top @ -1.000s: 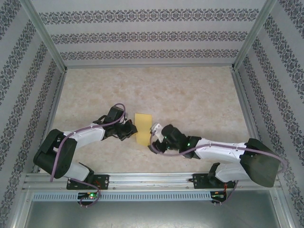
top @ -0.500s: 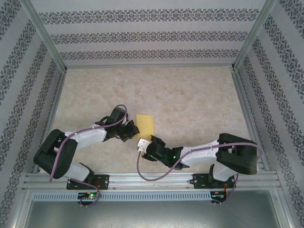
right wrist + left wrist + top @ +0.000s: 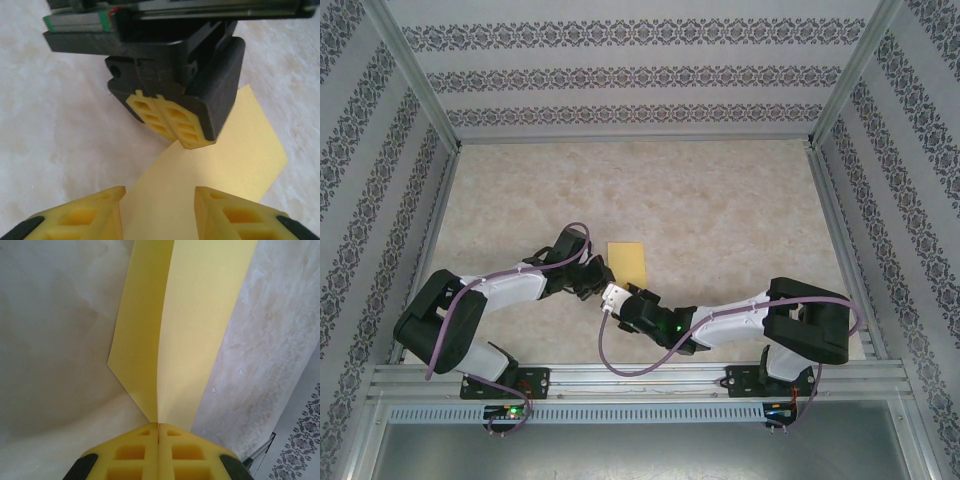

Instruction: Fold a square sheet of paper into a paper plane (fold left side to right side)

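The paper (image 3: 192, 315) lies on the table (image 3: 740, 200), left of centre, between the two wrists; in the top view it reads as an upright rectangle rather than a square, so the left-to-right fold is judged at least partly made. The left gripper (image 3: 158, 426) is pressed together on the paper's left edge, about midway along it, pads closed with no gap, just where two yellow panels meet along a line running away from the pinch; whether that line is a set crease or only a bend cannot be told. The left panel is shaded and appears raised off the table, the right panel is brighter. This hold is judged to serve as an anchor, so that the paper is not dragged while the other arm works. The right gripper (image 3: 159, 202) is set at the near side, just beside the left one, jaws spread, with the paper's near part showing in the gap between them; no contact is seen and nothing is pinched. It is judged to be lined up for taking or pressing that part. The right and far edges of the paper are unobstructed, with bare table beyond them toward the walls (image 3: 620, 75). Room is tight only at the left edge, where the two sets of fingers are almost nose to nose, and a clash is to be guarded against there
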Tool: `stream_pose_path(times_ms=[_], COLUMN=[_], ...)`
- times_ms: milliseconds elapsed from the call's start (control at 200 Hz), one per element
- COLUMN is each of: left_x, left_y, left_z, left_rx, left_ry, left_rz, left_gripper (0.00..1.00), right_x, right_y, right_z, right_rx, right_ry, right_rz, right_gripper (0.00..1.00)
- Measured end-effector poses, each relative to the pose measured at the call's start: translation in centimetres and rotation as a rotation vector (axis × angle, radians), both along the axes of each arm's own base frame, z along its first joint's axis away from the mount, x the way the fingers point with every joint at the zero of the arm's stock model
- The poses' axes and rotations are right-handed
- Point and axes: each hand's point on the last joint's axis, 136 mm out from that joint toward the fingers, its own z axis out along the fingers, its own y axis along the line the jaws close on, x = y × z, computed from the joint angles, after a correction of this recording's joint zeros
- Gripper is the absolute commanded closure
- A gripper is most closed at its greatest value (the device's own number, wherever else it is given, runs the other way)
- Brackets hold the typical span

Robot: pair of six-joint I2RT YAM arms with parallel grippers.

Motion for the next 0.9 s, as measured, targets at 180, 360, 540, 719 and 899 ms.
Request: stream_pose_path(times_ms=[180, 360, 540, 719, 899], left_x=[0.2, 0.3, 0.1, 0.4, 1.7], left_y=[-0.1, -0.2, 0.0, 0.5, 1.3], left_z=[0.0, 0.1, 0.0, 1.2, 3.4], left_rx=[-0.007, -0.010, 0.008, 0.043, 0.079], left_ry=[-0.002, -0.005, -0.008, -0.034, -0.108], left_rz=[0.006, 0.008, -0.013, -0.056, -0.108], left_gripper=[1.00, 0.93, 0.65, 0.60, 0.65], right_x=[0.2, 0.6, 0.7, 1.3, 1.3], right_y=[0.1, -0.1, -0.2, -1.3, -2.1], right_z=[-0.6, -0.9, -1.3, -1.4, -1.5], right_rx=[0.004, 0.026, 0.056, 0.133, 0.214], right_ry=[0.021, 0.058, 0.116, 0.218, 0.324], right_rz=[-0.014, -0.042, -0.053, -0.093, -0.117], right_gripper=[0.78, 0.99, 1.00, 1.00, 1.00])
